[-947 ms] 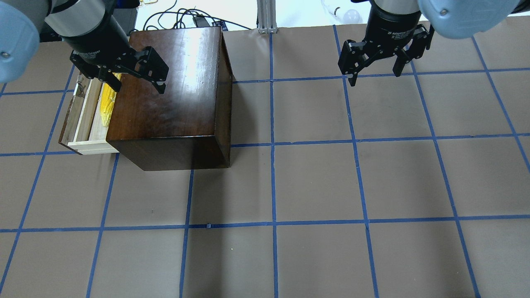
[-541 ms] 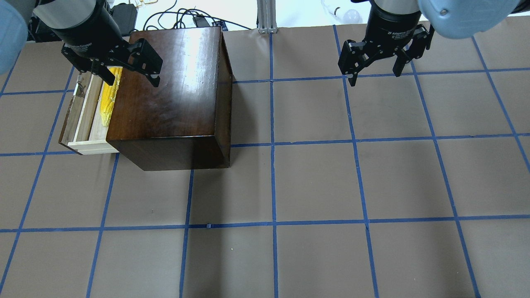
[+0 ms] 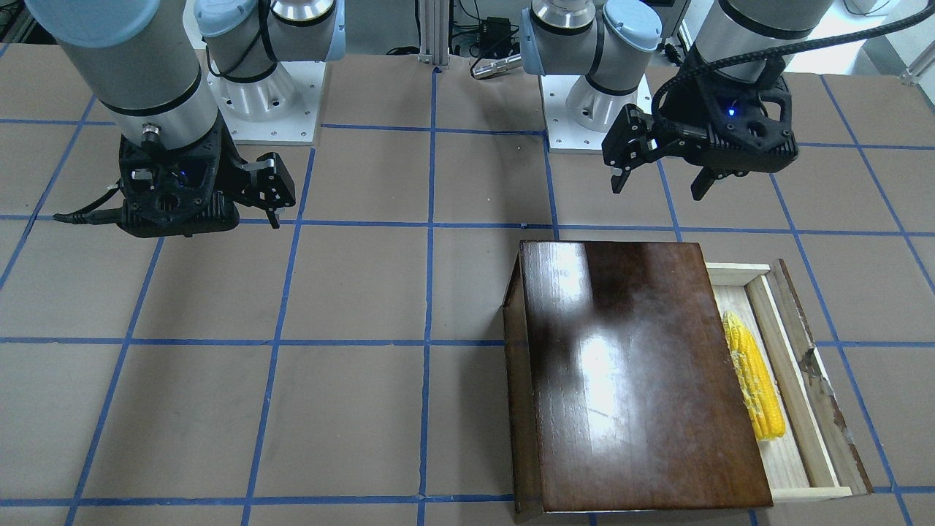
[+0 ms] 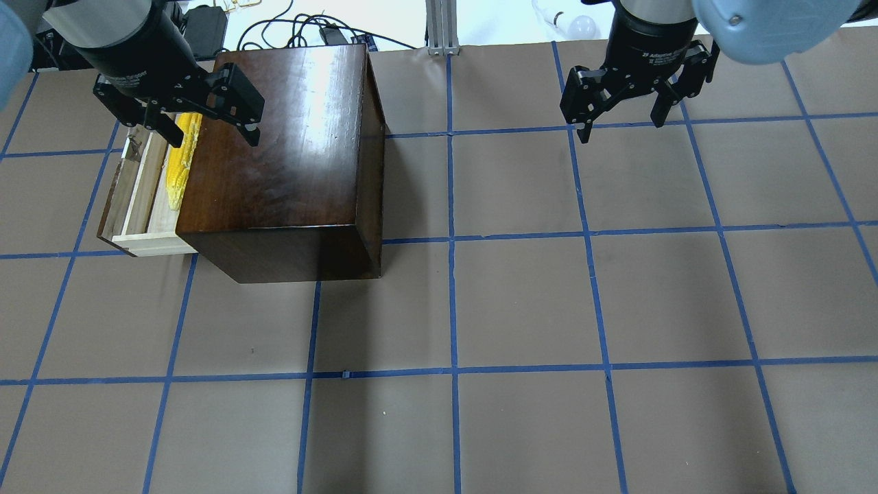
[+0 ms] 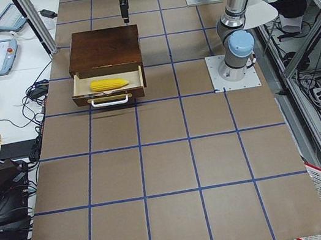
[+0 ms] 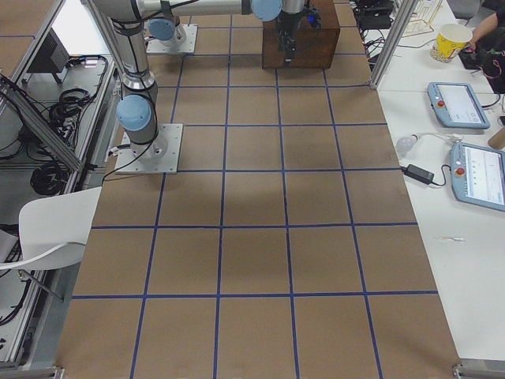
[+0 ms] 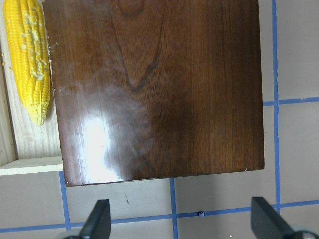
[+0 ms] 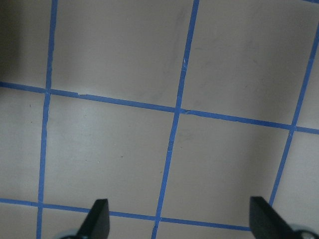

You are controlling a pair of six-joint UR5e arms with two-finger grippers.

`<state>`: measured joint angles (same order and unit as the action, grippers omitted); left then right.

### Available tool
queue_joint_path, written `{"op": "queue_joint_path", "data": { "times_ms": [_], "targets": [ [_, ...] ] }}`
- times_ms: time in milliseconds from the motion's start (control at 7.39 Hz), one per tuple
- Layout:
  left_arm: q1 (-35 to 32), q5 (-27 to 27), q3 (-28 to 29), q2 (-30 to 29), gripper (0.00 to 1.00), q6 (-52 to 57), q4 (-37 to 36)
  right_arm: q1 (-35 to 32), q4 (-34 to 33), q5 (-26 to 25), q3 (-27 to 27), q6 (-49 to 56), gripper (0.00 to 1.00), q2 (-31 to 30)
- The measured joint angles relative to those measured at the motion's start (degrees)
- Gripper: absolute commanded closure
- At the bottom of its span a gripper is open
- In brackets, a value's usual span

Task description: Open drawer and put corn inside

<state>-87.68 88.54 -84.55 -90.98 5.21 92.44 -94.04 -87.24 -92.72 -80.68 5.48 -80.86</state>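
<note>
The drawer stands pulled out of the glossy dark-brown box, its worn front panel facing the table's left end. The yellow corn lies lengthwise inside the drawer, also in the overhead view and the left wrist view. My left gripper is open and empty, hovering above the box's top near the middle of its near edge, clear of the corn. My right gripper is open and empty, held over bare table far to the right.
The box sits on the far left of a brown table with a blue tape grid. Cables and an aluminium post lie beyond the far edge. The robot bases stand at the near side.
My left gripper has barely moved, still open. The corn stays lying in the drawer. The right arm has not moved.
</note>
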Motion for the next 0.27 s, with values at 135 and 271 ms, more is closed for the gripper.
{"op": "queue_joint_path", "data": {
  "times_ms": [135, 271],
  "targets": [
    [0.0, 0.6, 0.0, 0.0, 0.0, 0.0, 0.2, 0.0, 0.0, 0.0, 0.0, 0.0, 0.0, 0.0],
    [0.0, 0.8, 0.1, -0.1, 0.0, 0.0, 0.2, 0.0, 0.0, 0.0, 0.0, 0.0, 0.0, 0.0]
  ]
}}
